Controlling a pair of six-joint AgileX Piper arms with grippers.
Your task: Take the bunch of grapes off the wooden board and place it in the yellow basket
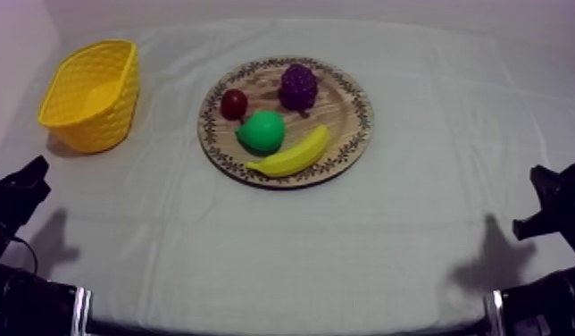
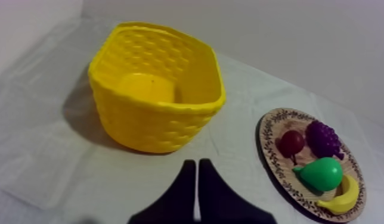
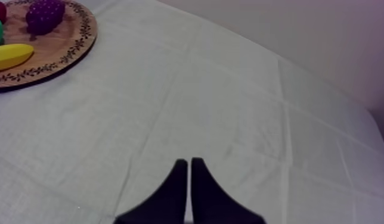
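1. The grapes, dark purple, lie on the board, on its far half as the top view has it, close inside the rim.
2. The board is round and wooden, with a ring of dark leaf-like marks round its rim. It lies flat on the cloth, about mid-table.
3. Three other toys share the board. A small red fruit sits to the left of the grapes, with a gap of bare wood between them. A green pear lies just in front of the red fruit. A yellow banana curves along the near rim, just beside the pear.
4. The basket, yellow with woven-looking walls, stands upright with its mouth upward at the far left of the table, well apart from the board.
5. The left gripper is clenched on nothing, its two black fingers lying together as a narrow wedge. It hangs over the cloth just short of the basket, with the board off to one side.
6. The right gripper is likewise clenched on nothing, fingers pressed together, over bare creased cloth and well apart from the board.
7. In the top view both arms sit low at the table's near corners, far from the grapes.
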